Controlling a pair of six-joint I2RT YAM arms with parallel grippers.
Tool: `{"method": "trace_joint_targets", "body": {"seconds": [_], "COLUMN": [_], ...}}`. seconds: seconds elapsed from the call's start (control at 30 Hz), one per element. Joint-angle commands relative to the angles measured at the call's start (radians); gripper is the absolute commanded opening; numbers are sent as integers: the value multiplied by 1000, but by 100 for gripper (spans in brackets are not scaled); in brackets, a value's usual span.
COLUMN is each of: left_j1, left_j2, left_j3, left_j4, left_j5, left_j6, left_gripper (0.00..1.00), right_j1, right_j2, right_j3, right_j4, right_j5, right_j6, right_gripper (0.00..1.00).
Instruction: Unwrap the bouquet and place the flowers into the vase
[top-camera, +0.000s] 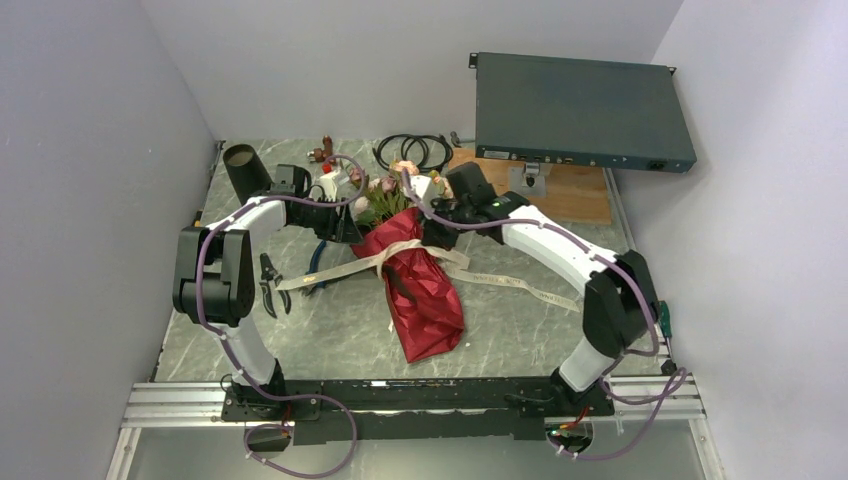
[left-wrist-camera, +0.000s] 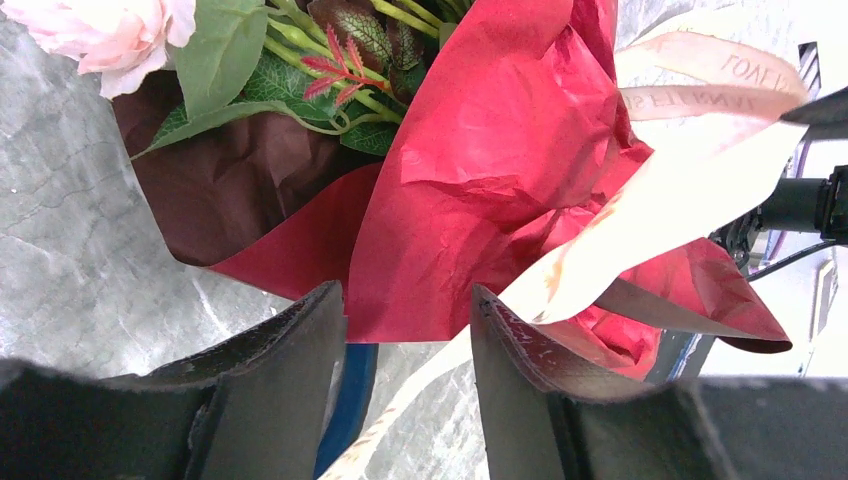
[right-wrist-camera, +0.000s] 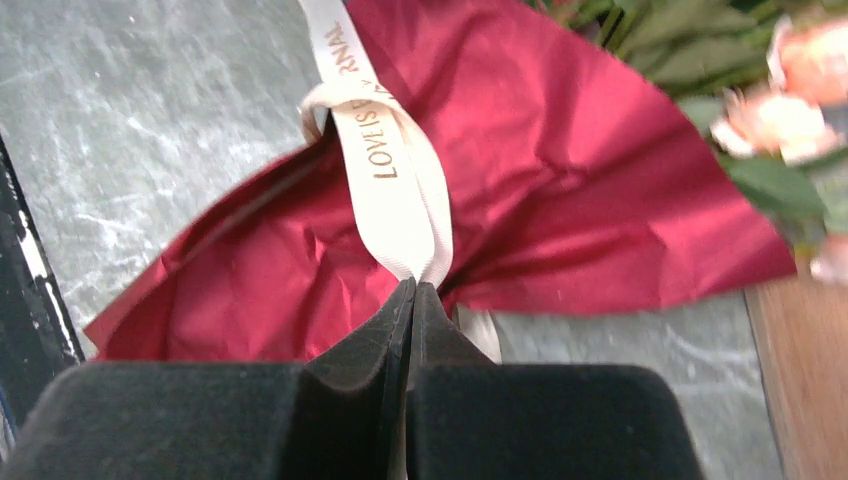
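Tightly inside right claw (right-wrist-camera: 412, 292): bouquet ribbon (right-wrist-camera: 393, 195)

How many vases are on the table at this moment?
1. The matte black-brown tapered vase stands in the far-left corner of the grey marbled table. The raised dark metal box at far right could hide more.

Red crinkled paper over a dark maroon inner sheet: bouquet (top-camera: 425, 300). Beige with brown printed lettering: ribbon (right-wrist-camera: 395, 190). Pale pink roses (left-wrist-camera: 100, 35), green leaves (left-wrist-camera: 215, 50). Matte black-brown vase (top-camera: 245, 170). Grey marbled, pale-veined tabletop (top-camera: 330, 340).
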Motion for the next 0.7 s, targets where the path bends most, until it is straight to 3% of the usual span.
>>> {"method": "trace_joint_targets", "body": {"seconds": [0.0, 0.27, 0.67], "left_j1": [-1, -18, -249], "left_j2": [-51, -123, -116], "left_j3": [12, -21, -32], "left_j4": [-7, 48, 281], "left_j5": [17, 94, 113], "left_j6": [43, 55, -183], "left_gripper": [54, 50, 61], "right_j1": [-69, -156, -131], "right_j2": [-115, -288, -256], "right_j3": [-105, -276, -253], "right_j4": [-56, -98, 65], "right_j5": [-1, -20, -97], "right_j6": [-6, -22, 105], "right_gripper": [0, 0, 0]}}
